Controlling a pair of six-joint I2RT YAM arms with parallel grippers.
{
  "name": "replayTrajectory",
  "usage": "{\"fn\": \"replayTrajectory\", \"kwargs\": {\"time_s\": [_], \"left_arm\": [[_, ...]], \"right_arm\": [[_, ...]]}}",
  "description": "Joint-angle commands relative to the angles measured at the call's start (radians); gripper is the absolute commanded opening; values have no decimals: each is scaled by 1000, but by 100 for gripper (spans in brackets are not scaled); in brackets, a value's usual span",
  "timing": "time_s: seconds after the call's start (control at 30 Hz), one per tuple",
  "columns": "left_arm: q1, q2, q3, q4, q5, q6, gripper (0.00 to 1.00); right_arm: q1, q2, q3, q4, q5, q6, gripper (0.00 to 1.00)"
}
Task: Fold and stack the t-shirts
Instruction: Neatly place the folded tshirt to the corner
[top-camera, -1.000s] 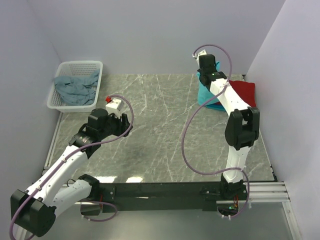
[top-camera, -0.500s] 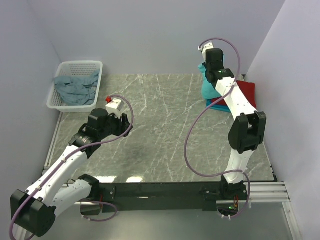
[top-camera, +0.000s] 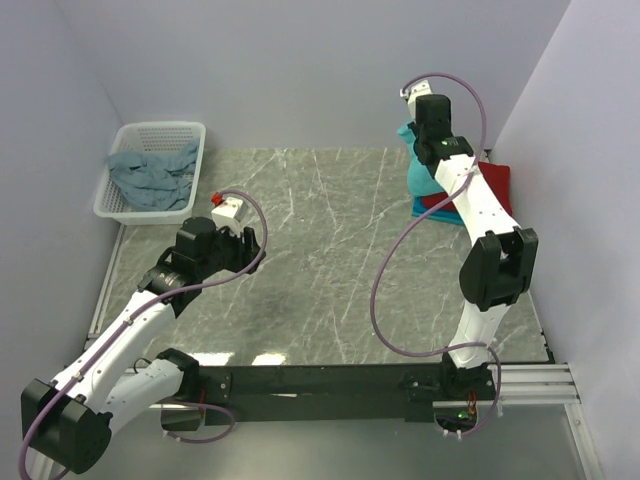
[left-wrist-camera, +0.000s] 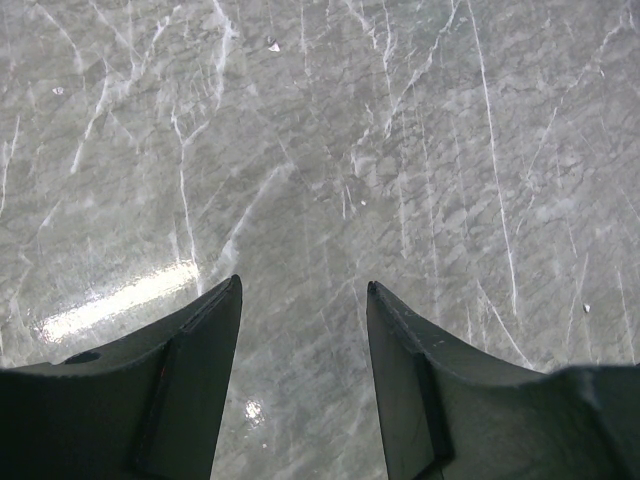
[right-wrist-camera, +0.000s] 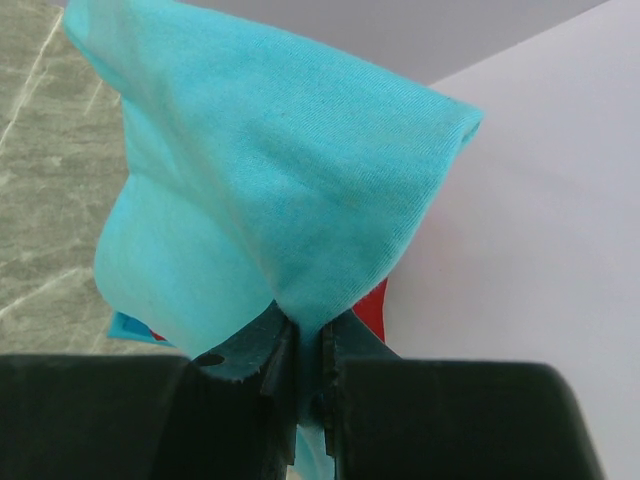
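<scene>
My right hand (right-wrist-camera: 308, 352) is pinched shut on the turquoise t-shirt (right-wrist-camera: 270, 180), held high at upper right so it hangs free over the red t-shirt (top-camera: 497, 180). Meanwhile my left hand (left-wrist-camera: 303, 300) is half-open and empty above the surface (left-wrist-camera: 400, 120), parked clear. The grey-blue t-shirt (top-camera: 150, 175) sits in the basket (top-camera: 160, 130), upper left.

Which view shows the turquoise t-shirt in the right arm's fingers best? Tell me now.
The right wrist view: the turquoise t-shirt fills it, pinched between the right fingers. The top external view shows it small, hanging beside the arm by a red t-shirt. The left wrist view shows none of it, only table.
</scene>
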Motion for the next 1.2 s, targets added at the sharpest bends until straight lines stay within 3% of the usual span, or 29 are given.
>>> {"fn": "replayTrajectory", "kwargs": {"time_s": [0.0,1.17], "left_arm": [[5,-14,22,20,19,24,58],[5,-8,21,19,19,25,58]], "right_arm": [[-15,-74,42,43,5,3,0],[-133,50,29,105,-60,-7,0]]}}
